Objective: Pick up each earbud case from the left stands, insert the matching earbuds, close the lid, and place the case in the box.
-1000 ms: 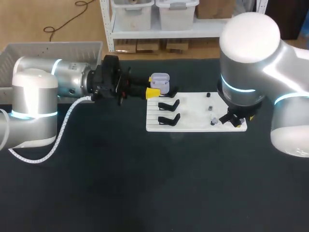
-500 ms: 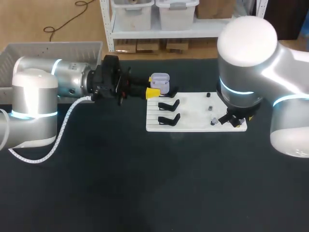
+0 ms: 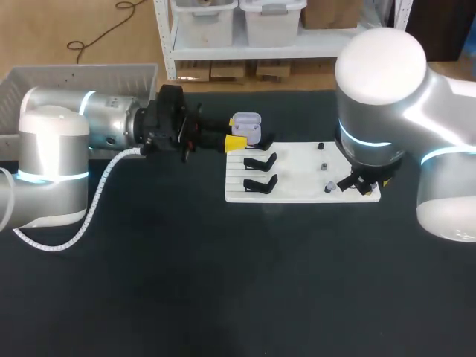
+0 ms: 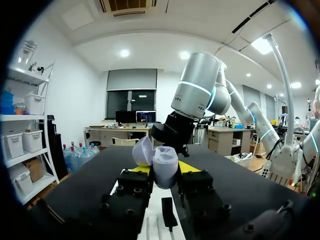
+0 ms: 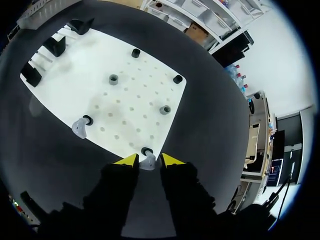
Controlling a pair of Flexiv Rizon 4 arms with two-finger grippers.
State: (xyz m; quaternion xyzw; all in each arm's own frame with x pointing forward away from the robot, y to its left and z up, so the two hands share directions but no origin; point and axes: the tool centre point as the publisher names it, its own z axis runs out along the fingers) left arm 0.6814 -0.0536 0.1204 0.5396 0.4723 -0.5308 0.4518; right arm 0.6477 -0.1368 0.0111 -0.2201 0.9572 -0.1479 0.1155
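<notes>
A lavender earbud case (image 3: 246, 128) (image 4: 165, 167) hangs just beyond the far left corner of the white board (image 3: 297, 195), lid up. My left gripper (image 3: 239, 140) (image 4: 165, 174) is shut on its body. Three black stands (image 3: 260, 161) (image 3: 260, 182) on the board's left side are bare. My right gripper (image 3: 364, 186) (image 5: 149, 160) points down at the board's near right corner. It is open, with a pale earbud (image 5: 148, 161) on its peg between the yellow tips and a thin gap on each side. A second earbud (image 3: 329, 188) (image 5: 80, 127) sits on the board's front edge.
Several small dark pegs (image 5: 113, 79) (image 5: 164, 109) stand on the board's right half. A light grey box (image 3: 44, 82) sits at the table's far left, behind my left arm. Dark tabletop (image 3: 238, 282) spreads in front of the board.
My right arm has shifted slightly to the left over the board's near right corner. The left arm and the case have not moved.
</notes>
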